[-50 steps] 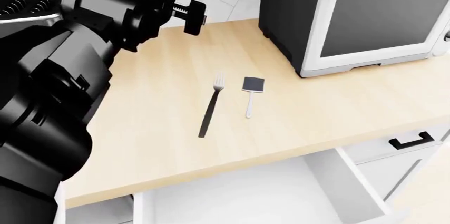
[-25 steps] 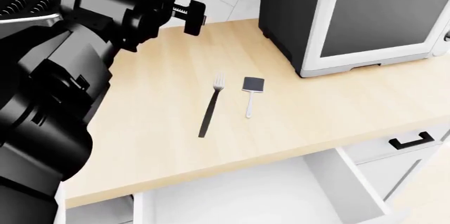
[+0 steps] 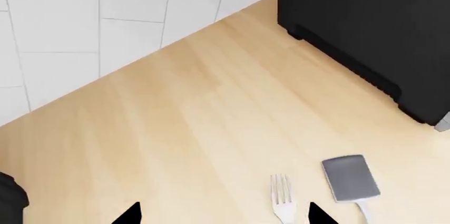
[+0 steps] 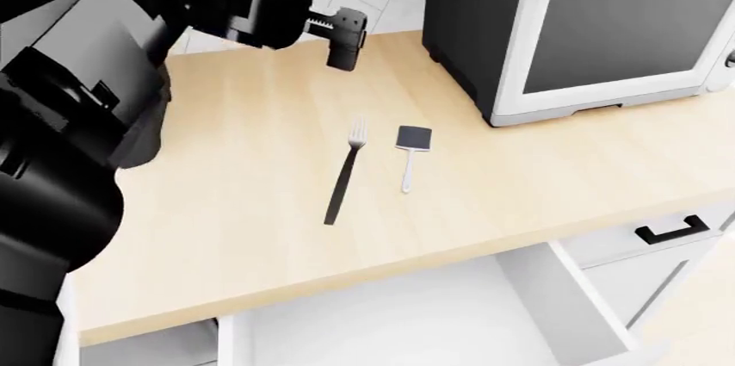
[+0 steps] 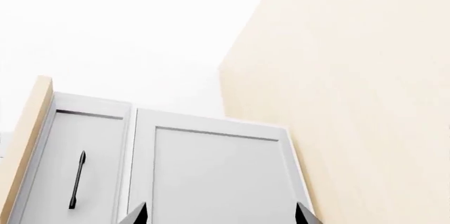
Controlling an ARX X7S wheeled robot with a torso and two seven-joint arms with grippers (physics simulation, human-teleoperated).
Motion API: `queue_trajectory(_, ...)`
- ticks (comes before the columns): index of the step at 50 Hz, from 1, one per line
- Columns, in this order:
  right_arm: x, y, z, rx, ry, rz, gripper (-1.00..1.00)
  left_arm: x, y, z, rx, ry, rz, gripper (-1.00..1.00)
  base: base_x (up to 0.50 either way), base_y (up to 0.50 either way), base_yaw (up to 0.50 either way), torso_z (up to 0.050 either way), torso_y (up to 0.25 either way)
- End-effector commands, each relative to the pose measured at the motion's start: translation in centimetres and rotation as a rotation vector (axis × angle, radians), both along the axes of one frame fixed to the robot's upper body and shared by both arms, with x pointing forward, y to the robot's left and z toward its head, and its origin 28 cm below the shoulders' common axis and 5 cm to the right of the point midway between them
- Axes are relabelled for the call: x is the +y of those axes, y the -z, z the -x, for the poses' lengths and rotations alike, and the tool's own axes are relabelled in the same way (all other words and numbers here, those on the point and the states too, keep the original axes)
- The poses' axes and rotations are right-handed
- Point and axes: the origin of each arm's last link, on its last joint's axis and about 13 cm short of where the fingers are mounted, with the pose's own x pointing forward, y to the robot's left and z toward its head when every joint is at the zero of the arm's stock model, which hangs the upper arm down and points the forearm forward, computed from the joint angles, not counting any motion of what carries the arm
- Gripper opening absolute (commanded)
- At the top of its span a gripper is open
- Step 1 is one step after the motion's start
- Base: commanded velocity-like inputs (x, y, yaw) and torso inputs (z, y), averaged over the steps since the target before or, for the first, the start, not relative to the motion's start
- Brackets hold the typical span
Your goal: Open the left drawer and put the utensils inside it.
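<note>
Beside the fork (image 4: pixel 344 171) lies the spatula (image 4: pixel 410 152), left gripper (image 4: pixel 340 37) above, jaws wide and empty; right jaws wide too

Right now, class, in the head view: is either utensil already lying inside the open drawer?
No. The fork and the spatula both lie on the wooden counter, while the open drawer below shows only bare white.

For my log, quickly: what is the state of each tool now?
Left tool: open, holding nothing, above the fork.
Right tool: open, holding nothing.
</note>
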Motion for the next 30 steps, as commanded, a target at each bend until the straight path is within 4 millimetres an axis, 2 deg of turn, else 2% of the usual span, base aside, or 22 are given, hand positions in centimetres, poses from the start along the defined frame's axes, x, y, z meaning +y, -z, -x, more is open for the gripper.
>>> queue_trajectory(1, 0.1, 0.3, -0.5, 0.004, 0.0, -0.017, 1.0, -1.4, -1.4, 2.3, 0.174, 0.037, 0.002, 1.0, 0.0, 0.0, 0.0, 0.0, 0.0)
queue_trajectory(7, 0.2, 0.5, -0.7, 0.004, -0.007, -0.019, 1.0, -2.1, -1.7, 3.1, 0.236, -0.005, 0.027, 1.0, 0.0, 0.0, 0.0, 0.0, 0.0)
queue_trajectory(13, 0.4, 0.7, -0.9, 0.006, -0.017, -0.023, 1.0, -2.5, -1.3, 3.1, 0.243, -0.042, 0.063, 1.0, 0.0, 0.0, 0.0, 0.0, 0.0)
queue_trajectory(20, 0.5, 0.8, -1.1, 0.012, -0.02, -0.022, 1.0, -2.9, -0.3, 2.8, 0.272, -0.061, 0.102, 1.0, 0.0, 0.0, 0.0, 0.0, 0.0)
queue_trajectory(30, 0.7, 1.0, -1.5, 0.017, -0.025, -0.028, 1.0, -3.8, 1.9, 2.4, 0.246, -0.101, 0.04, 1.0, 0.0, 0.0, 0.0, 0.0, 0.0)
